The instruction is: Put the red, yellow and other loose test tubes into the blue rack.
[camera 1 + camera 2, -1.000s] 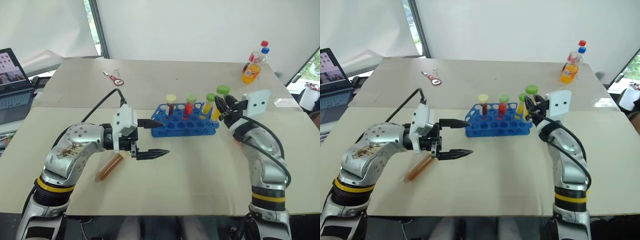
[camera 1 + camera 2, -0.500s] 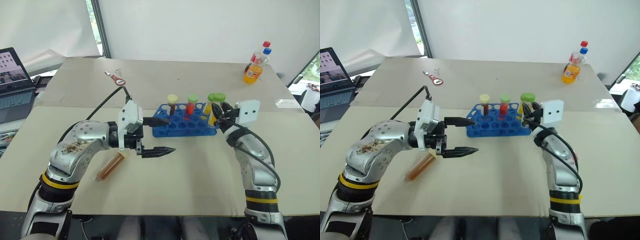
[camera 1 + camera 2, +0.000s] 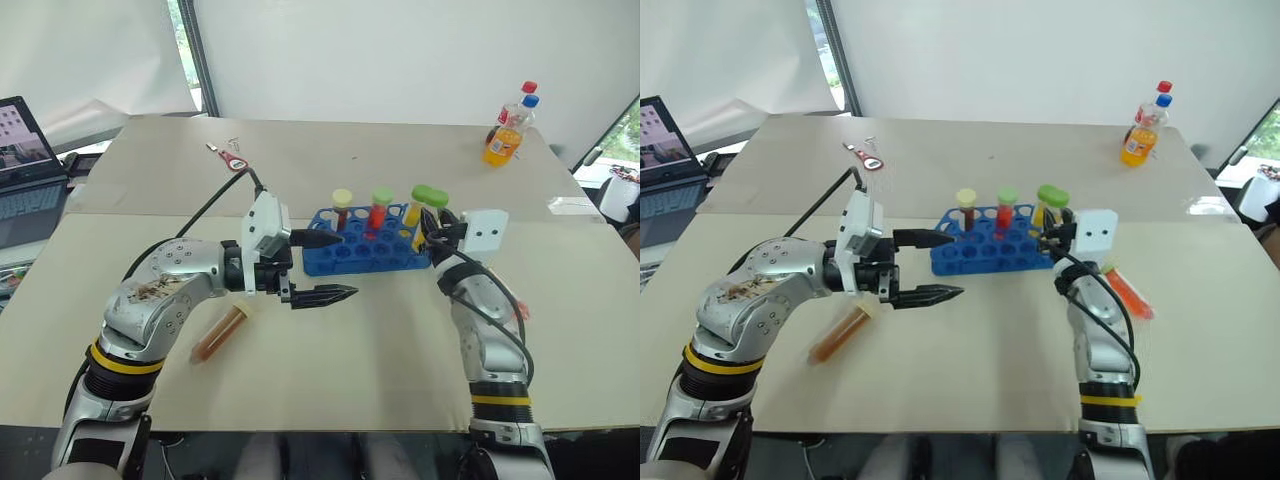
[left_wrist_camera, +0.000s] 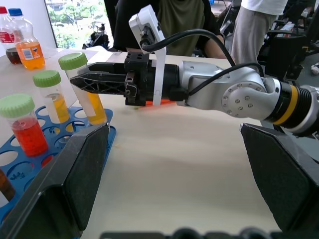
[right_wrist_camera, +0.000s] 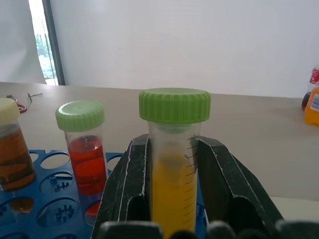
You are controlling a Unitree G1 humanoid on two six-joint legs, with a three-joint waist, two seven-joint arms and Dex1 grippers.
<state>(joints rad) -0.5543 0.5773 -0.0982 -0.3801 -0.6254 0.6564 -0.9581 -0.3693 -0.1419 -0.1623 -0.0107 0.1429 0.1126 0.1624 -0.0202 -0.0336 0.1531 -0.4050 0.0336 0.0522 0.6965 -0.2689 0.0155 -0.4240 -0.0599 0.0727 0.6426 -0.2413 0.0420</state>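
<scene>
A brown tube (image 3: 219, 333) is seen lying on the table (image 3: 380, 350), nearest the robot. Just beyond it the left gripper (image 3: 325, 266) is held wide open and empty, beside the rack (image 3: 365, 252). At the rack's right end a yellow tube (image 5: 174, 164) is clamped upright by the right gripper (image 5: 172, 184), perhaps partly seated in a hole. Three more tubes stand in the rack. An orange-red tube (image 3: 1130, 291) lies by the right arm.

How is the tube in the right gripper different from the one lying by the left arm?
Held tube: upright, yellow liquid, clamped in the right gripper by the blue rack. Lying tube: flat on the table, brown-orange liquid, nothing gripping it. Both are clear tubes.
</scene>
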